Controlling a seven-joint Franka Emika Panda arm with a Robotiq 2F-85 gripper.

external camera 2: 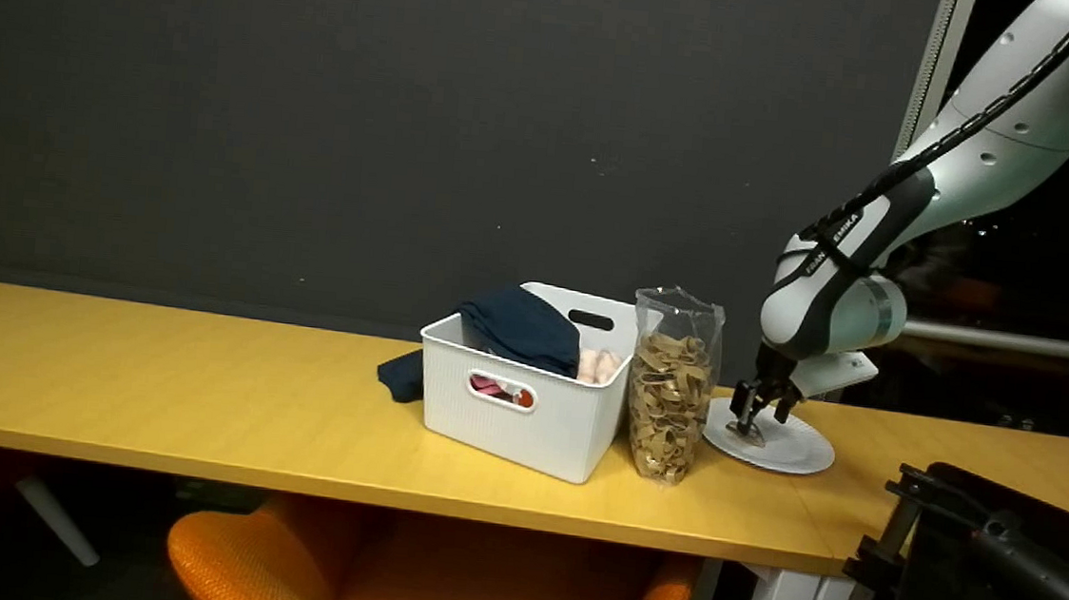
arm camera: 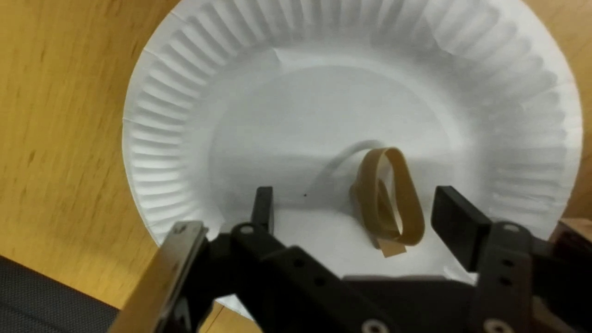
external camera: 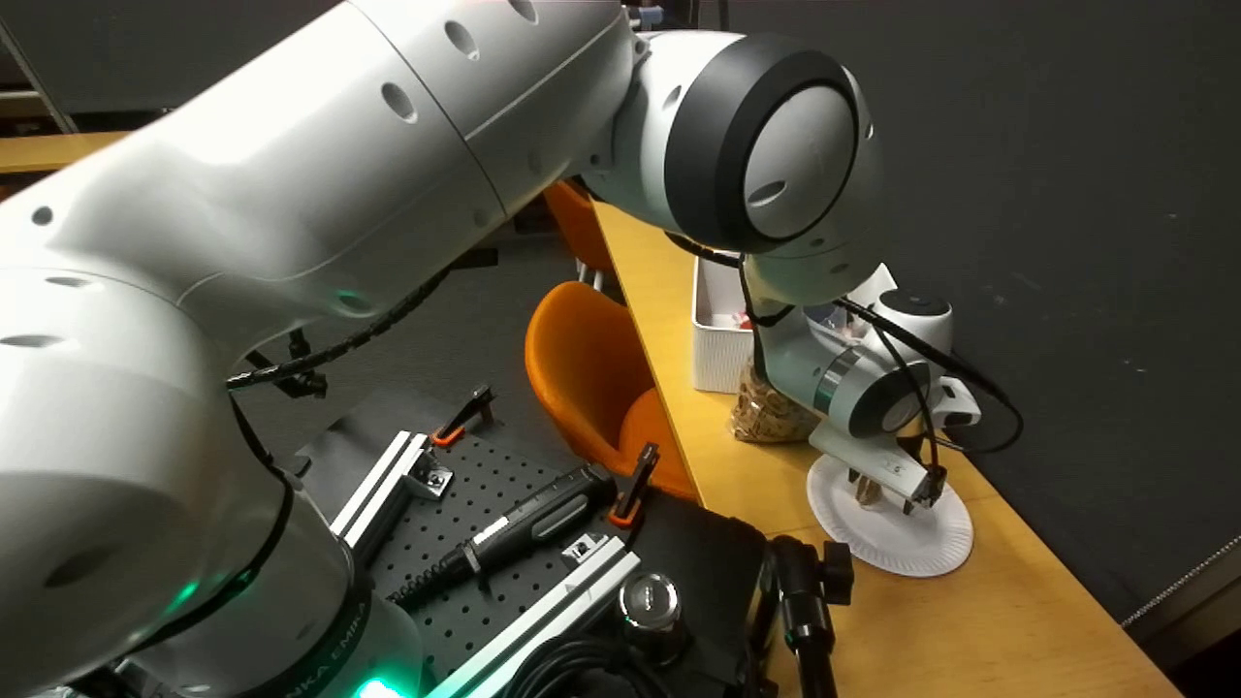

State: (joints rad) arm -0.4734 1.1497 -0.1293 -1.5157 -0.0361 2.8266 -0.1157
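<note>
In the wrist view my gripper [arm camera: 354,206] stands open over a white paper plate [arm camera: 159,138]. A brown looped strip [arm camera: 413,208] stands on edge on the plate between the fingers, much nearer the right-hand pad [arm camera: 458,226] of that view than the left-hand pad [arm camera: 263,203]. A gap shows on both sides of it, so neither pad appears to grip it. A small flat tab [arm camera: 392,248] pokes out below the loop. In both exterior views the gripper [external camera 2: 764,412] hangs low above the plate [external camera: 940,553], pointing down.
Beside the plate stands a tall clear bag [external camera 2: 669,406] of similar brown strips. Next to that is a white basket [external camera 2: 505,436] with dark blue cloth [external camera 2: 532,328] inside. An orange chair [external camera: 582,359] is at the table's edge, and a black stand [external camera: 805,601] rises near the plate.
</note>
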